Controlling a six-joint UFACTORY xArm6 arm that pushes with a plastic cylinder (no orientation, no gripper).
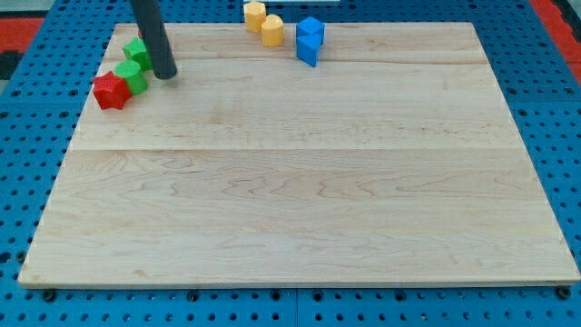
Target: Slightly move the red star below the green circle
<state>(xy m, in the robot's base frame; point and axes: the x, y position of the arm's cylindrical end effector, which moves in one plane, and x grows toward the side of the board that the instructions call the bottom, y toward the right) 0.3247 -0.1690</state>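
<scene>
The red star (110, 91) lies near the board's left edge at the view's upper left. A green circle (132, 76) touches it on its upper right. A second green block (137, 51) sits just above that, partly hidden behind the rod. My tip (166, 74) rests on the board just right of the green circle, and up and right of the red star.
Two yellow blocks (254, 14) (272, 30) stand at the board's top edge near the middle. Two blue blocks (310, 32) (308, 52) sit just right of them. The wooden board (300, 182) lies on a blue pegboard (18, 182).
</scene>
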